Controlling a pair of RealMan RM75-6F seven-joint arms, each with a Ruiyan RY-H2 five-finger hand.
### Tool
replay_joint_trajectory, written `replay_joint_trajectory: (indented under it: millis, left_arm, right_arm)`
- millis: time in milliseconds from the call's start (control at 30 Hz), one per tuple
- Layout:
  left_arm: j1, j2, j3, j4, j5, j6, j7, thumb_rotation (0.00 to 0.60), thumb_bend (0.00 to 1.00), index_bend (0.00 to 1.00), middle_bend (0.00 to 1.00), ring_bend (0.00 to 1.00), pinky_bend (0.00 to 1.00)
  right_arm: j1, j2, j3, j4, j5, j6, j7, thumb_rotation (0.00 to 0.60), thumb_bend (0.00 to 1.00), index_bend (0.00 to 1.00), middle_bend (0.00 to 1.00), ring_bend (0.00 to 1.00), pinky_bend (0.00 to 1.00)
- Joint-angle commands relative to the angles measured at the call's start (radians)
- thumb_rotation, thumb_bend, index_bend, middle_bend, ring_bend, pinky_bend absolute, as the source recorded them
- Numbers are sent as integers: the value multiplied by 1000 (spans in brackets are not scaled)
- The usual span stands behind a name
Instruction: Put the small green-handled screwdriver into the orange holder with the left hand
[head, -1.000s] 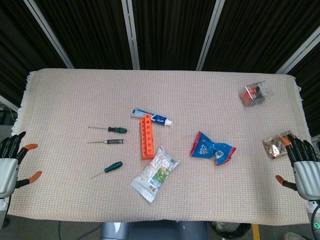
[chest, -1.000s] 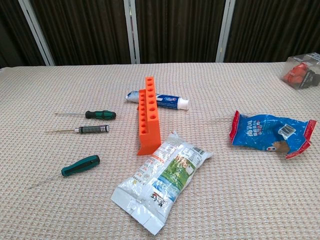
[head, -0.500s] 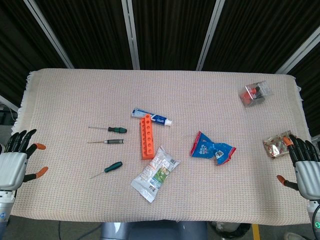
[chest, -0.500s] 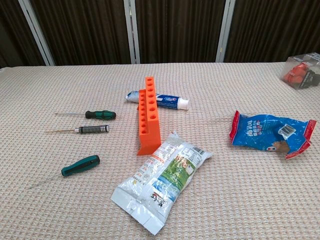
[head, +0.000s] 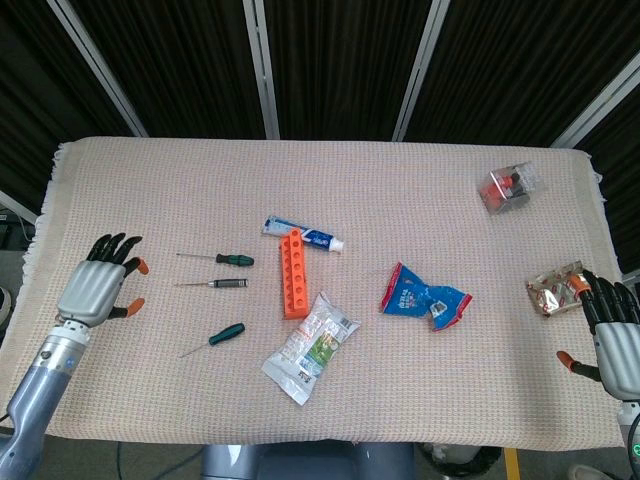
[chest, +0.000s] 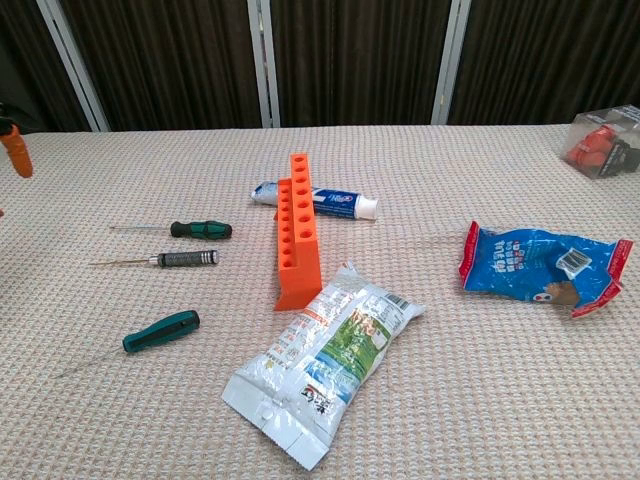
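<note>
Head view, far left of frame: your left robot hand (head: 100, 283) hovers over the left edge of the counter (head: 150, 190), fingers spread apart, holding nothing. In the chest view only an orange fingertip (chest: 15, 155) of it shows at the upper left edge.

Just right of it lie three screwdrivers, all flat on the cloth with tips pointing left. Uppermost: a small green-handled screwdriver (head: 232, 259), near the middle left of the frame. Below it: a grey-handled driver (head: 222, 283). Lowest, angled: a larger teal-handled screwdriver (head: 222, 335). None touches your hand.

Centre: the orange holder (head: 292, 272) stands on the cloth, its row of holes facing up, well apart from the small green-handled screwdriver. A toothpaste tube (head: 303, 234) lies just behind its far end. A white snack packet (head: 311, 346) lies at its near end, lower centre.

Right of centre: a blue snack bag (head: 424, 297). Upper right: a clear box (head: 510, 186) with red contents. Right edge: a crumpled foil wrapper (head: 555, 288).

Lower right corner: your right robot hand (head: 612, 335), fingers apart, holding nothing, just beside the foil wrapper.
</note>
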Motion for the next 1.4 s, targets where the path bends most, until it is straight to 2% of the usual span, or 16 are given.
replay_joint_trajectory:
  millis: [33, 167, 433, 600, 767, 1133, 1400]
  left_arm:
    - [-106, -74, -43, 86, -125, -101, 92, 600, 221, 367, 62, 0, 0]
    - [-193, -151, -61, 170, -203, -159, 145, 600, 219, 350, 54, 0, 0]
    - [-320, -304, -72, 318, -305, -207, 215, 600, 222, 350, 49, 0, 0]
    - [-381, -381, -71, 379, -384, -230, 253, 600, 318, 363, 49, 0, 0]
    - [-432, -452, -64, 445, -448, -234, 288, 600, 343, 372, 49, 0, 0]
    - [-471, -534, -53, 552, -525, -238, 285, 600, 320, 389, 48, 0, 0]
    - [-481, -575, -47, 616, -534, -243, 265, 600, 319, 399, 55, 0, 0]
  right_arm:
    - [-3, -1, -1, 2, 2, 1, 2, 600, 0, 61, 0, 0, 0]
    - [-11, 2, -2, 2, 3, 12, 5, 600, 0, 63, 0, 0, 0]
    - [-27, 13, -3, -1, 3, 35, 10, 600, 0, 67, 0, 0, 0]
    - [-36, 15, -4, -1, 3, 46, 13, 600, 0, 69, 0, 0, 0]
    - [-44, 20, -4, -2, 2, 58, 14, 600, 0, 70, 0, 0, 0]
    - [-57, 26, -2, -7, 8, 71, 10, 600, 0, 71, 0, 0, 0]
    - [-60, 28, 1, -9, 10, 72, 6, 600, 0, 76, 0, 0, 0]
